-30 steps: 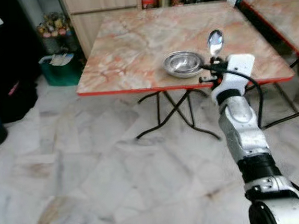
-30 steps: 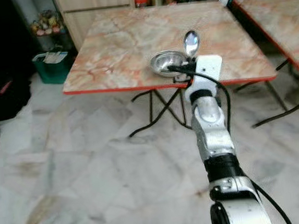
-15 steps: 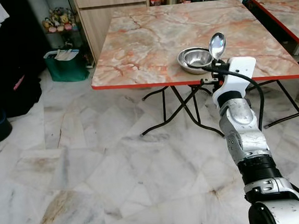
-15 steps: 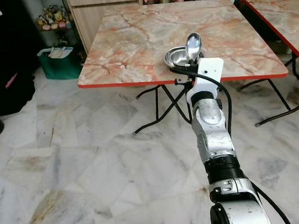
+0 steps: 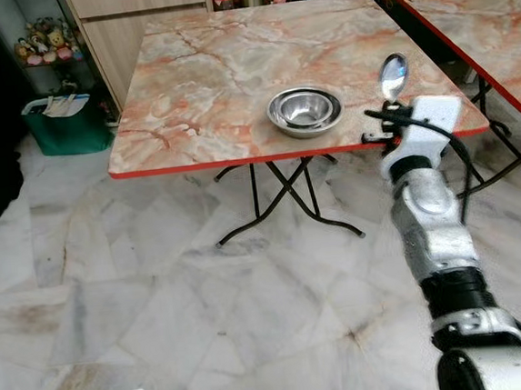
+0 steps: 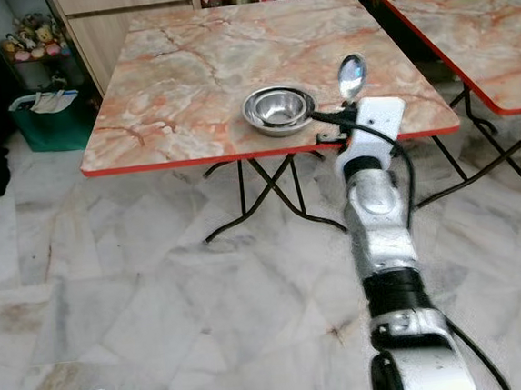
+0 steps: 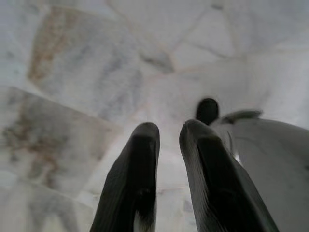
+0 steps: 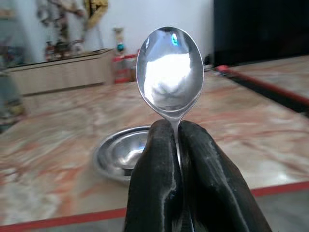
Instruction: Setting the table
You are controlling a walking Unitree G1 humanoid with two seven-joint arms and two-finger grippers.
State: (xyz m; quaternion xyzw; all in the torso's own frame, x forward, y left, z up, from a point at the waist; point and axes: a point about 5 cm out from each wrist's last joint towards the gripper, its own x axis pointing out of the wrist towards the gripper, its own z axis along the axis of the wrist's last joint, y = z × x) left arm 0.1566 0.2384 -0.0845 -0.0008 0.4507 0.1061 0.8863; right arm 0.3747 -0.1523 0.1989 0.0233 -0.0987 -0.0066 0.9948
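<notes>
Spoon (image 8: 170,72) stands upright, its handle pinched between the closed fingers of my right gripper (image 8: 178,145), in the air before the near edge of the marble surface (image 5: 204,72). A steel bowl (image 5: 305,110) already sits there. I judge the spoon must be laid beside it. My left gripper (image 7: 169,140) hangs over the floor, fingers slightly apart, empty.

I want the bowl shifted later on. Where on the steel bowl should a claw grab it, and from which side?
Pinch the rim of the steel bowl, probably at its near edge, coming from the table's front edge. The bowl sits upright and open close to that edge, so its thin flared rim is exposed there. The right claw is shut on the spoon, so that must go first.
</notes>
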